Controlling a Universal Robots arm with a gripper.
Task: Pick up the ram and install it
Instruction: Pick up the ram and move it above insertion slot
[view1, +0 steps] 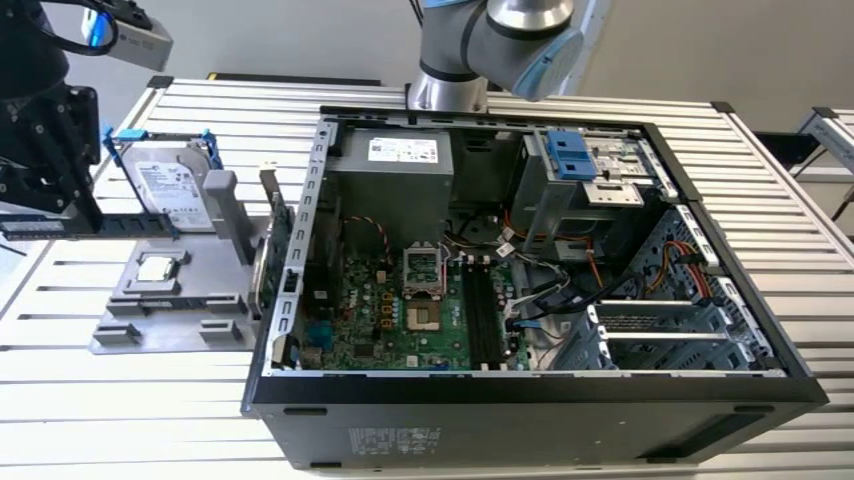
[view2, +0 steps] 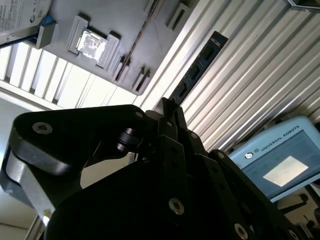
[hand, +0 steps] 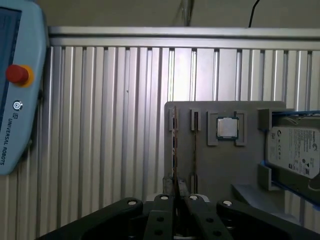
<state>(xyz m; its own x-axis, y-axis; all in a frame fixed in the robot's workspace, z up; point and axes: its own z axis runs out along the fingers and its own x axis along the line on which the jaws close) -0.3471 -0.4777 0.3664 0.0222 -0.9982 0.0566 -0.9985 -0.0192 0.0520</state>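
The ram (view1: 127, 225) is a long dark-green stick held level above the grey fixture tray (view1: 160, 325), at the exterior view's left. My black gripper (view1: 56, 212) is shut on it near its middle. In the second wrist view the ram (view2: 197, 67) juts out from between the fingers (view2: 172, 122) over the slatted table. In the first wrist view the ram (hand: 174, 142) shows edge-on, rising from my gripper (hand: 175, 194) in line with a slot of the tray (hand: 200, 165). The open computer case (view1: 534, 395) lies to the right, with its motherboard memory slots (view1: 483, 315) exposed.
On the tray sit a silver hard drive (view1: 174, 185) in a blue-tabbed frame and a small square CPU chip (view1: 158, 268). A teach pendant (hand: 15, 85) lies on the slatted table (view1: 80, 400). Cables and a drive cage (view1: 587, 165) crowd the case.
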